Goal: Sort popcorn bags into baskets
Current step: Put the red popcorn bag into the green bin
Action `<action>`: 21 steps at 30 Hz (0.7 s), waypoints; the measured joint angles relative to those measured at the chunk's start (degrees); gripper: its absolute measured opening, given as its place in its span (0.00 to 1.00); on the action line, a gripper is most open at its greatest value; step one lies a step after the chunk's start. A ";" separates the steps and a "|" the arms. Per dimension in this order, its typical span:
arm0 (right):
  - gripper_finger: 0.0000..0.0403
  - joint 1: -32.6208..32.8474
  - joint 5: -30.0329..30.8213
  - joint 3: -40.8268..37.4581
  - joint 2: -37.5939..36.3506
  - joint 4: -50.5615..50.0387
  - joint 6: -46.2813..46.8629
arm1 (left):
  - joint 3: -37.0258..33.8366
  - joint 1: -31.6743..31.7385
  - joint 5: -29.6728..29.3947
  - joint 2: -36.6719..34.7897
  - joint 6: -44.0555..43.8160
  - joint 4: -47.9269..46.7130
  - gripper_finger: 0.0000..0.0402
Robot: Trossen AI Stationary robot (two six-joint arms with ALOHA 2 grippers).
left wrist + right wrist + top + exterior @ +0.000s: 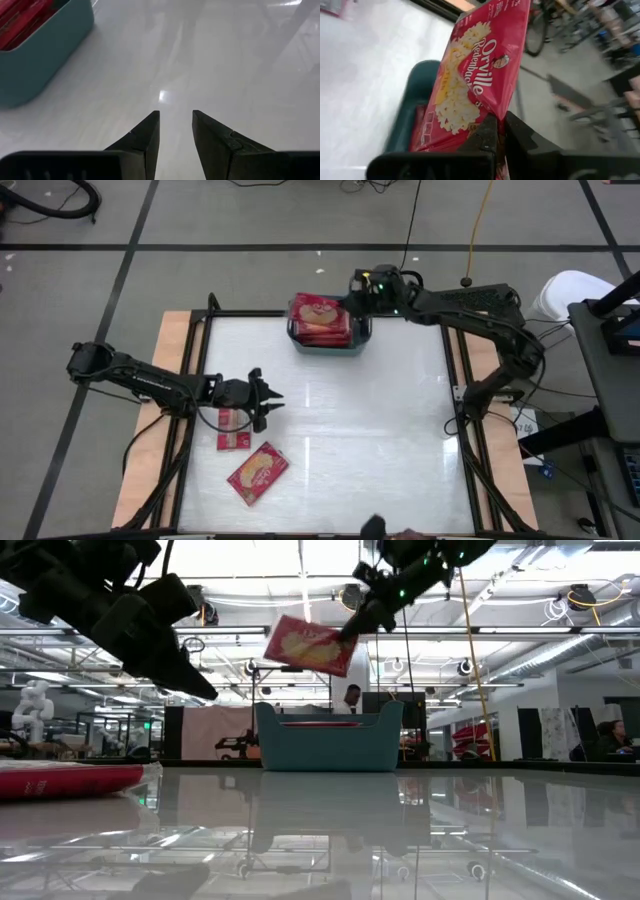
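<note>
My right gripper (356, 298) is over the teal basket (330, 340) at the table's far edge, shut on a red popcorn bag (308, 645) with a yellow popcorn picture. In the low view this bag hangs in the air above the basket (328, 738). More red bags (20, 20) lie inside the basket. My left gripper (264, 400) hovers open over the left half of the table, touching nothing. Two bags lie flat on the table near it: one (233, 432) just beside the gripper and one (258, 473) closer to the near edge. My right gripper pinches the bag's end (492, 112) between its two fingers (482, 137); the bag stretches away from the fingers. It comes at the bag from the table's right side, slanting down. The bag is lifted clear and tilted above the basket's opening.
Black rails (200, 320) frame the white table top. The basket stands at the middle of the far edge. Bare table lies between my left gripper and the basket (40, 55). In the low view a bag (60, 778) lies at the left, and people stand in the room beyond.
</note>
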 joint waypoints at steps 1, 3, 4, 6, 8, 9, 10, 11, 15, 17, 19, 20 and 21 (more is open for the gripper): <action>0.00 -1.08 -1.82 0.03 0.93 0.05 0.58 | 0.00 -0.09 -0.01 0.00 0.00 0.37 0.30; 0.00 -3.24 -5.22 0.05 2.72 0.72 1.58 | 0.00 -0.43 0.00 0.00 0.00 1.06 0.30; 0.00 -4.23 -7.21 0.05 3.65 1.13 1.63 | 0.00 -0.47 0.00 -0.01 0.00 1.20 0.30; 0.00 -6.20 -10.59 0.12 5.48 2.08 2.06 | 0.00 -0.47 0.00 0.00 0.00 1.56 0.30; 0.00 -7.94 -12.67 0.16 7.50 3.09 2.87 | 0.00 -0.45 0.00 0.00 -0.09 1.87 0.30; 0.01 -8.79 -13.48 0.16 8.47 3.28 2.93 | 0.00 -0.45 0.00 -0.02 -0.09 2.03 0.30; 0.01 -9.47 -14.35 0.16 9.51 3.48 2.94 | 0.00 -0.45 0.00 -0.02 -0.11 2.12 0.30; 0.01 -10.08 -14.97 0.16 10.53 3.97 2.96 | 0.00 -0.45 0.00 0.00 -0.23 2.22 0.30; 0.01 -11.83 -16.08 0.16 13.21 5.81 3.14 | 0.00 -0.45 0.04 0.00 -0.91 2.29 0.30; 0.02 -12.22 -16.10 0.16 14.14 6.28 3.11 | 0.00 -0.45 0.48 -0.02 -1.14 2.24 0.30; 0.04 -12.30 -15.96 0.16 15.11 6.81 2.75 | 0.00 -0.45 1.13 -0.02 -1.30 2.23 0.30; 0.06 -12.27 -15.33 0.16 15.68 8.07 2.54 | 0.00 -0.45 1.39 0.00 -1.30 2.08 0.30; 0.08 -12.27 -14.48 0.16 16.08 9.25 2.54 | 0.00 -0.45 1.59 0.00 -1.29 1.69 0.30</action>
